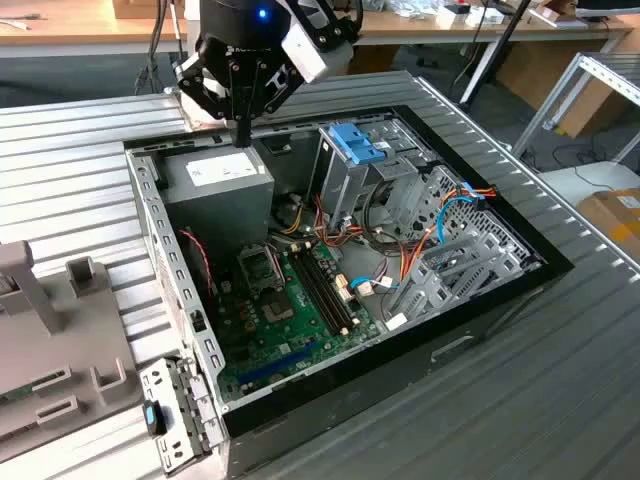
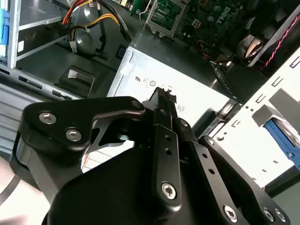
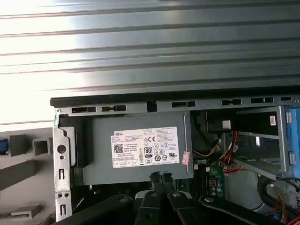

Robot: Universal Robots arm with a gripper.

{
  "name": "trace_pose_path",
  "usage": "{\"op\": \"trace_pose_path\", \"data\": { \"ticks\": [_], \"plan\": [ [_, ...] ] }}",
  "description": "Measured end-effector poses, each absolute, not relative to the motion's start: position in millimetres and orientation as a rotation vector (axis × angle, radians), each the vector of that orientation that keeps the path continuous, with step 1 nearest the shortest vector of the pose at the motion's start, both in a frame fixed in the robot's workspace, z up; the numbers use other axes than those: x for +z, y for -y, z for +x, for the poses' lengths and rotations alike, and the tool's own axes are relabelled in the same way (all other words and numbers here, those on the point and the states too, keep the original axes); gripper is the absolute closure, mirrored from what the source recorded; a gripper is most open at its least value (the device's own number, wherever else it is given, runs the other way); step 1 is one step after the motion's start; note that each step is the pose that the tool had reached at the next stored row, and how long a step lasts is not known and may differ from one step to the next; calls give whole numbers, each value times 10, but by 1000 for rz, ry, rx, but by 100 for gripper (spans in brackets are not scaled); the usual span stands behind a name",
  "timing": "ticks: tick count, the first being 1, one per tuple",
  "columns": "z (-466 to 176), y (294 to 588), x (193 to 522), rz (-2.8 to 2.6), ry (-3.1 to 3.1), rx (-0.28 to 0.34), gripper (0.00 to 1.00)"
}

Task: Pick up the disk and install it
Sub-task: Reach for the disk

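1. Hovering over the open computer case [image 1: 400, 372], the black gripper [image 1: 243, 138] points straight down above the grey metal box [image 1: 222, 190] with the white label.
2. Its two slim fingers [image 3: 154, 177] are pressed together at the tips with nothing between them. In both wrist views they form one narrow dark wedge close over the box's flat lid; whether they touch it I cannot tell.
3. The disk [image 2: 281, 136] lies outside the case. In the second wrist view one bright blue plastic rail shows just beyond the pale, slotted sheet-metal case wall, beside a square grey block [image 2: 276, 105]. Its dark body is hidden.
4. The disk is well apart from the gripper and untouched.
5. Inside the case a green circuit board [image 1: 270, 310] lies flat, carrying long black slots. Red, orange, yellow and blue wires [image 1: 440, 235] curl beside a bare metal drive cage [image 1: 345, 185], which is topped by a light-blue ridged latch plate [image 1: 355, 143].
6. The case rests on a table [image 1: 70, 130] of shiny ribbed metal slats. A matt grey holder [image 1: 60, 330] with upright pegs stands at the exterior view's left.
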State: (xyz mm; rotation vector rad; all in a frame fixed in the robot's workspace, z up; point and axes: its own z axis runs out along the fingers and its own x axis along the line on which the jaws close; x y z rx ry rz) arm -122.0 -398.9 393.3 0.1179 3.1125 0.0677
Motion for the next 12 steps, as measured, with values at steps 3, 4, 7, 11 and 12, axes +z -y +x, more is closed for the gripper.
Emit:
{"op": "trace_pose_path", "data": {
  "ticks": [3,4,7,11,12],
  "plan": [
    [-1220,3989,3933,118,-3113,68,89],
    [-1220,3989,3933,118,-3112,68,89],
    [-1220,3989,3933,118,-3113,68,89],
    [-1220,3989,3933,118,-3113,68,89],
    [-1220,3989,3933,118,-3112,68,89]
  ]
}}
